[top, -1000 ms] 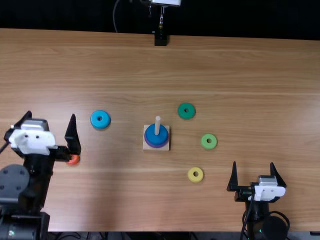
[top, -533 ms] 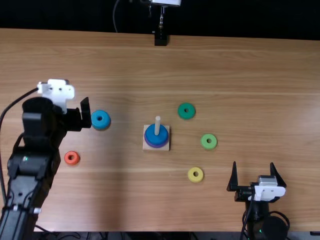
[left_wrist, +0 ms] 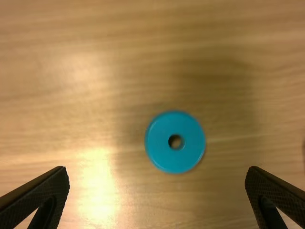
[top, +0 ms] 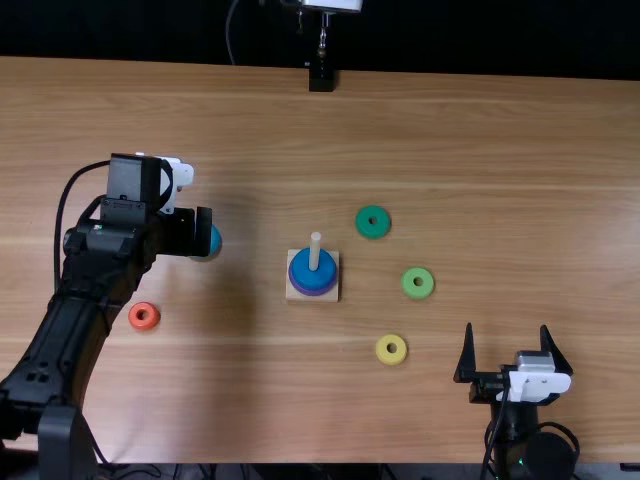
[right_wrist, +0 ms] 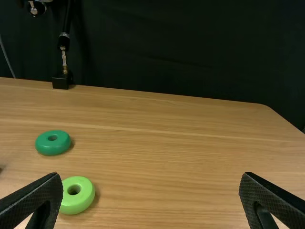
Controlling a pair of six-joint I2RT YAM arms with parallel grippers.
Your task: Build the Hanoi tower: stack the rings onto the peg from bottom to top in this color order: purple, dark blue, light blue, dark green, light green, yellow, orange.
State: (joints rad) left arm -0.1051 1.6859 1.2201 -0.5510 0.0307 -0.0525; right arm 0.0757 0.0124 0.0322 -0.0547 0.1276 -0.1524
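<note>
Purple ring (top: 313, 292) and dark blue ring (top: 302, 272) sat on pale upright peg (top: 316, 250); five remained unstacked. Open left black claw (left_wrist: 157, 171) hung above light blue ring (left_wrist: 158, 145) on brown wooden worktop (top: 500, 200).

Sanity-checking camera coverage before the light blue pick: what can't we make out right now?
- Top view: light blue ring, mostly hidden by the left gripper.
- Top view: upper face of the purple ring, covered by the dark blue ring.
- Right wrist view: one side of the light green ring, behind a finger of the right gripper.
- Left wrist view: dark shape, cut off by the edge; can't tell what.
</note>
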